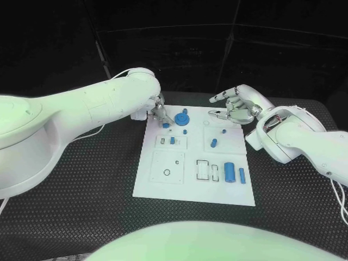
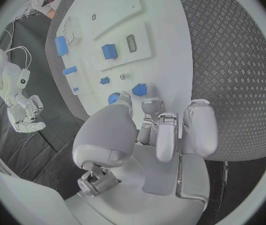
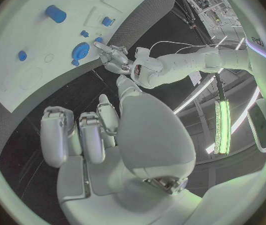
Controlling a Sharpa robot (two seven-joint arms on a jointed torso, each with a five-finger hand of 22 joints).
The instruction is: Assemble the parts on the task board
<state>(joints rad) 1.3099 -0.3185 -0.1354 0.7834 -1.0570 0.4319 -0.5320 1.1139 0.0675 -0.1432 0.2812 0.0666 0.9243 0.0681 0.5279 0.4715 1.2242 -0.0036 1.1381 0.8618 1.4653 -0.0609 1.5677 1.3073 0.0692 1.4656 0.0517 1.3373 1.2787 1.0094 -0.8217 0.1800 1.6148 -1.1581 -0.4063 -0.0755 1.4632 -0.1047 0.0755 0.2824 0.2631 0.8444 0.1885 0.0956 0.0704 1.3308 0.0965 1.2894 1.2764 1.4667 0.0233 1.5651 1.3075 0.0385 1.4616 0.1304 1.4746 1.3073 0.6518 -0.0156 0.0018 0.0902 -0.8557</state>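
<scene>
Mid-task, I judged: the left hand [image 1: 157, 112] was open near a blue part [image 1: 165, 124] at the board's [image 1: 162, 187] eleven o'clock; the right hand [image 1: 235, 108] hung spread; several parts lay loose.

The task board [image 1: 166, 187] looks like smooth matt white plastic, a flat plate with shallow cut recesses. On it, the blue cylinder [image 1: 230, 172] near the board's right edge and the blue gear [image 1: 182, 118] at the board's far end look like moulded plastic with a slight sheen. The table [image 1: 80, 201] round the board is covered in a dark matt mat with a raised, rough diamond-tread pattern. The left hand [image 1: 157, 113] and right hand [image 1: 237, 109] have silvery, smooth, satin-finished shells, and the arms behind them wear glossy white casings.
</scene>
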